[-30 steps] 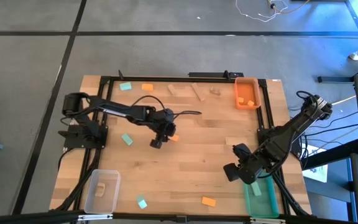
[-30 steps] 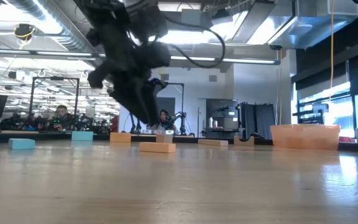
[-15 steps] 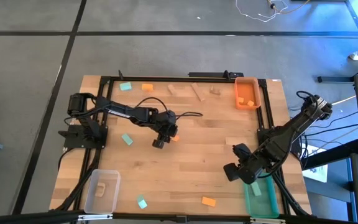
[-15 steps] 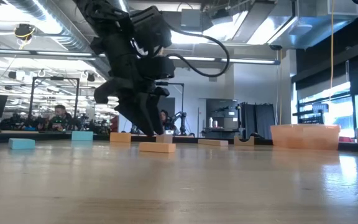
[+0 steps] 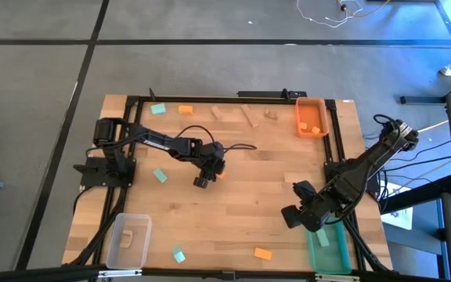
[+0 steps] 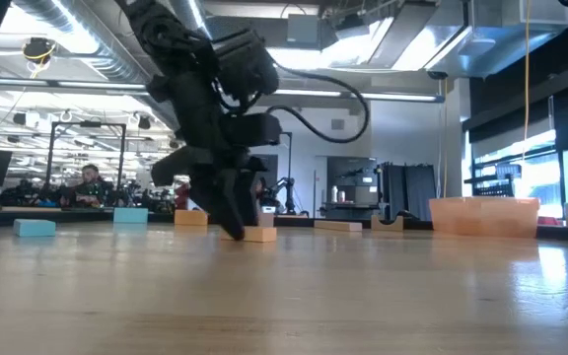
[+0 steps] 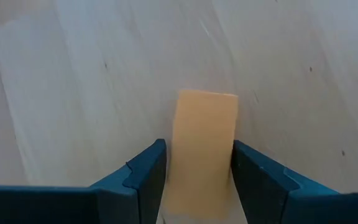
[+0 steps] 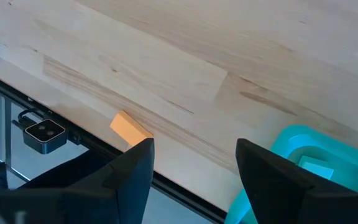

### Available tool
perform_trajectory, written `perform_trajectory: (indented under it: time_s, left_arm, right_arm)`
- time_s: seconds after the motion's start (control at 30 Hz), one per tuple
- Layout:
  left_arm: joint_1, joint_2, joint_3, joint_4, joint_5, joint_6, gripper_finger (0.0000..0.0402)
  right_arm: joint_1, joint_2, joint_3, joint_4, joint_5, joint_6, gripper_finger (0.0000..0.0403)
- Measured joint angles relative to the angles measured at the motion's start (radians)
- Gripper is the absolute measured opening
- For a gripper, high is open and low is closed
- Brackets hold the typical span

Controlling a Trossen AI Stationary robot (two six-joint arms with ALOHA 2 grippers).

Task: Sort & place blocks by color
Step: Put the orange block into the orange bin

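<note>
**Left jaws set around an orange block in the middle of the table**

The left gripper [image 5: 208, 173] is seen low on the table [image 5: 233, 211], near its middle. An orange block [image 7: 204, 143] lies flat on the wood between its two jaws. The jaws are held apart, one on each side of the block and very close to it, but a firm squeeze cannot be told.

The right gripper [image 5: 297, 211] is kept near the green bin [image 5: 331, 249], at the table's right front corner. Its jaws are spread wide and nothing is held in them.

Other blocks are spread about. A teal block [image 5: 160, 175] lies to the left of the left gripper. Another teal block [image 5: 179, 255] and an orange block [image 5: 263, 253] are seen near the front edge. More blocks are lined up along the back edge. The orange bin [image 5: 310, 117] is at the back right, with orange blocks inside. The clear bin [image 5: 128, 240] is at the front left, with a pale block inside
</note>
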Motion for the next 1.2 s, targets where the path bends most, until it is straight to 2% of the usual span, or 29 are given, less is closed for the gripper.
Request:
perform_trajectory:
  time_s: [0.23, 0.4, 0.57, 0.67, 0.8, 1.03, 1.2]
  left_arm:
    - [0.000, 0.022, 0.003, 0.001, 0.008, 0.011, 0.0167]
    - [-0.002, 0.023, 0.003, 0.002, 0.001, 0.015, 0.0124]
    - [0.015, 0.017, 0.020, -0.010, 0.057, -0.065, 0.0120]
    - [0.046, 0.007, 0.059, -0.063, 0.145, -0.107, 0.0120]
    - [0.101, -0.003, 0.155, -0.174, 0.311, -0.113, 0.0120]
    - [0.175, -0.003, 0.380, -0.339, 0.590, -0.117, 0.0120]
    - [0.177, -0.003, 0.528, -0.365, 0.690, -0.169, 0.0120]
  right_arm:
    - [0.000, 0.000, 0.000, 0.001, 0.000, 0.000, 0.0227]
    - [0.000, 0.000, 0.000, 0.003, 0.004, 0.000, 0.0227]
    - [-0.001, 0.000, 0.000, 0.003, 0.107, -0.094, 0.0227]
    - [-0.001, 0.000, 0.000, 0.003, 0.221, -0.236, 0.0227]
    - [-0.001, 0.000, 0.000, 0.007, 0.375, -0.530, 0.0227]
    - [-0.048, 0.021, 0.000, 0.016, 0.595, -1.025, 0.0227]
    - [-0.122, 0.070, 0.000, 0.074, 0.683, -1.344, 0.0227]
